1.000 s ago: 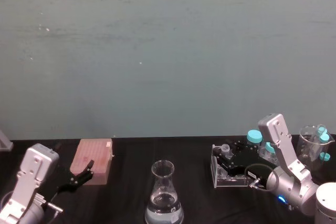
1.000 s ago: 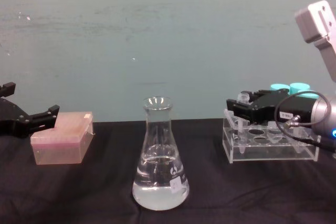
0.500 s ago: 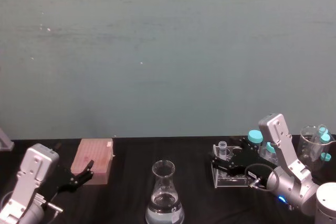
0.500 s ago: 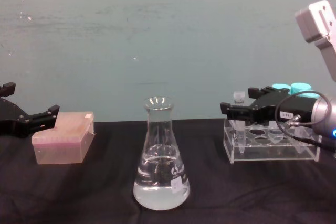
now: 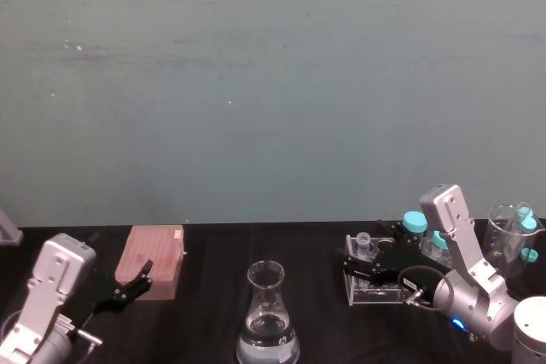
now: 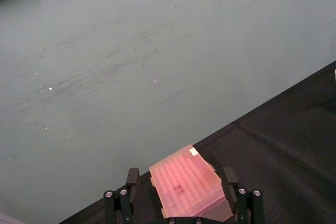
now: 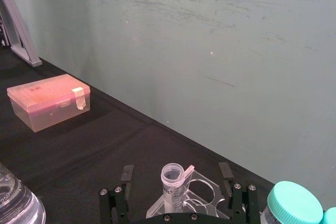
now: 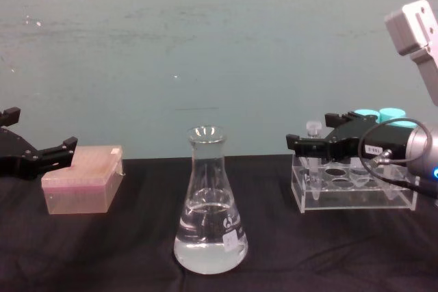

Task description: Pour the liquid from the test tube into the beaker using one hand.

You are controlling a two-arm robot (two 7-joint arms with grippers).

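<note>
Compared with a second ago, we see that the small clear test tube (image 8: 313, 130) stands about as high as before: its rim is still roughly level with the top of the jaws, and its body is still down in the clear acrylic tube rack (image 8: 352, 188). The right gripper (image 8: 309, 145) has its jaws open around the test tube, one black finger on each side of it, as the right wrist view shows with the tube (image 7: 174, 185) upright between them. Its pointed bottom seems to be still inside the rack hole, so we judge that the lift has not begun. In the last half second the change is small, only a little movement toward the flask side. The conical flask (image 8: 209, 203), which serves as the beaker, stands well apart from the jaws on the black counter (image 8: 123, 251), on their open side, and already holds some clear liquid. For the task this means the grasp is not done yet; the tube must still clear the rack, travel to the flask neck and be tilted. The left gripper (image 8: 49, 153) is parked with its jaws open, just beside the pink tip box (image 8: 81, 178), and holds nothing.
</note>
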